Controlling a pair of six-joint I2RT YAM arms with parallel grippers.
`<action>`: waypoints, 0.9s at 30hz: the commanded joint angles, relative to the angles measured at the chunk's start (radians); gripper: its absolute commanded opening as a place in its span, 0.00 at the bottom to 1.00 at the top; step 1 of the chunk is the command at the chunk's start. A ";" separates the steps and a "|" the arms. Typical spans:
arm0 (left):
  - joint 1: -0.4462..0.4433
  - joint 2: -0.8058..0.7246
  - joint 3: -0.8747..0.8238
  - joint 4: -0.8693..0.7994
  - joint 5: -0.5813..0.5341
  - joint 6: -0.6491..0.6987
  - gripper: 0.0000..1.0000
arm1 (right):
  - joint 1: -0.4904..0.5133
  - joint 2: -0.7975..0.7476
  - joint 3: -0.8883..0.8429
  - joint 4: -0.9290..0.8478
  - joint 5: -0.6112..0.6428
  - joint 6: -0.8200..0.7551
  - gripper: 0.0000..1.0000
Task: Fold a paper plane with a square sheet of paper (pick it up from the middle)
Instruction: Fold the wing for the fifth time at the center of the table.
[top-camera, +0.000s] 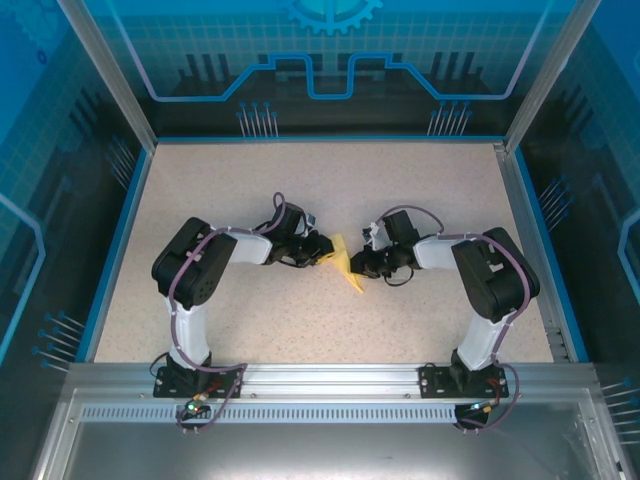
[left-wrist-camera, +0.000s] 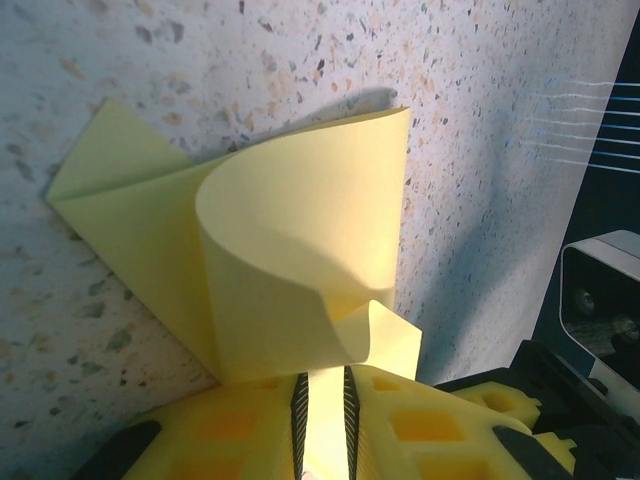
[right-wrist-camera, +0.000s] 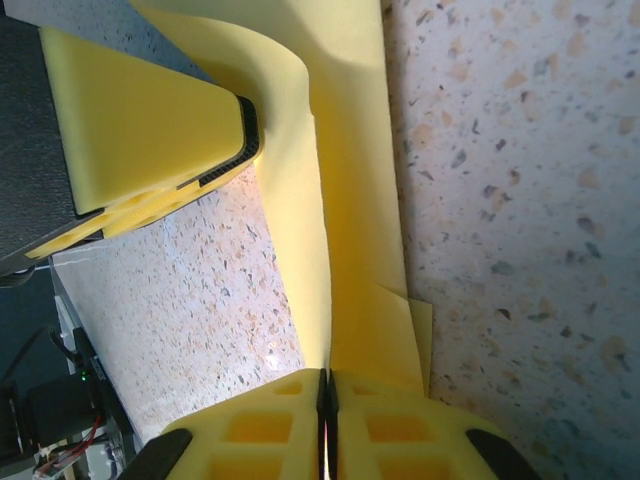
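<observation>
The pale-yellow sheet of paper is part-folded into a pointed shape and is held just above mid-table between both grippers. My left gripper is shut on its left end. In the left wrist view the paper curls up in a loop from between the pads of that gripper, with a flat triangular flap spreading left. My right gripper is shut on the other end. In the right wrist view its jaws pinch the folded edge of the paper, and a left finger presses the far end.
The speckled beige table is ringed by a blue rim and clear walls. An aluminium rail carries both arm bases at the near edge. The right arm's wrist housing sits close by in the left wrist view.
</observation>
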 joint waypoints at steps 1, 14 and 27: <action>-0.005 0.029 0.004 -0.093 -0.034 0.021 0.22 | -0.006 0.000 -0.012 -0.025 0.006 -0.005 0.08; -0.005 0.033 0.011 -0.092 -0.034 0.015 0.22 | 0.030 -0.041 0.002 -0.065 0.006 -0.082 0.24; -0.005 0.018 0.040 -0.104 -0.027 0.016 0.23 | -0.003 0.011 -0.060 0.042 -0.048 -0.034 0.00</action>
